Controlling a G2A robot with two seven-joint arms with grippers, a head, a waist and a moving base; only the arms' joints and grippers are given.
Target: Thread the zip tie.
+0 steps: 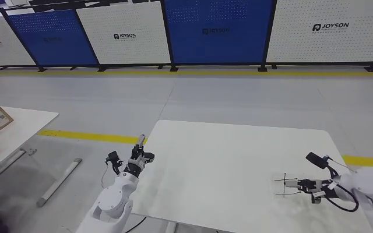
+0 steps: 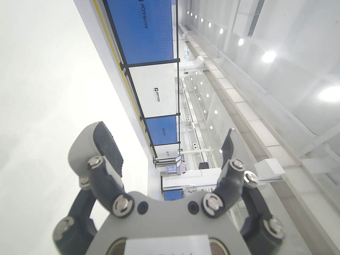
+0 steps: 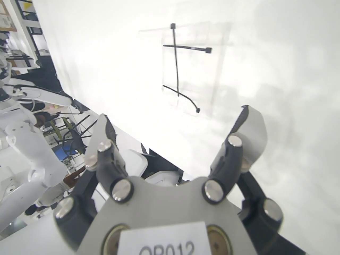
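Three black zip ties lie loose on the white table (image 1: 233,169) near its right end. One long zip tie (image 3: 175,62) crosses a shorter straight one (image 3: 187,48) and a curved one (image 3: 183,98); in the top view they form a small cluster of zip ties (image 1: 285,185). My right gripper (image 3: 176,120) hovers just short of them, open and holding nothing; from above the right gripper (image 1: 296,184) sits right beside the cluster. My left gripper (image 2: 166,136) is open and holds nothing, and the left gripper (image 1: 140,145) is at the table's left edge, far from the ties.
A second white table (image 1: 23,125) stands at the far left. Blue and white pegboard panels (image 1: 218,32) line the back of the floor, and a yellow floor line (image 1: 87,136) runs behind the table. The table's middle is bare.
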